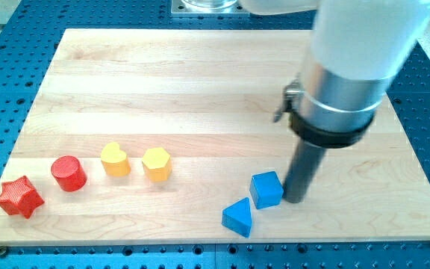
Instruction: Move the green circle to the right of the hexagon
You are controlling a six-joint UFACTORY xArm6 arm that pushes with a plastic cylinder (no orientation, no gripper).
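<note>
Six blocks visible on the desk (pixel 200 90), none of them green. The green circle isn't in view. Either it's hidden behind my arm's big housing at the view's upper right, or it's off the desk; can't tell which.

Layout:
- Loose row at the view's lower left: red star (pixel 19 197), red cylinder (pixel 69 173), yellow heart (pixel 115 159), yellow hexagon (pixel 156 164). All are apart from one another, and the heart and hexagon are close neighbours.
- Blue cube (pixel 266 189) and blue triangle (pixel 237 217) sit at bottom centre, corners near or just touching.

Tool: plain rod, no jaws, so it has nothing to open or shut and it grips nothing. My tip (pixel 293 200) is down on the desk just beside the blue cube's right face. Touching or a hair off, can't resolve it. It's well apart from the hexagon.

Why it sits this way, my read:
- The rod is vertical because it only pushes sideways at one height.
- The tip is moving by the blue pair, which isn't a push position for this task.
- The target slot, the bare wood right of the hexagon, is open. The blue blocks lie further right and lower, so they shouldn't block it.

Heading and long axis of the green circle: can't report either, since it's unseen. As a round piece it would have no long axis in plan anyway, so push direction matters and orientation doesn't. The hexagon is likewise compact, with no long axis.

Task not started, judging from this.
</note>
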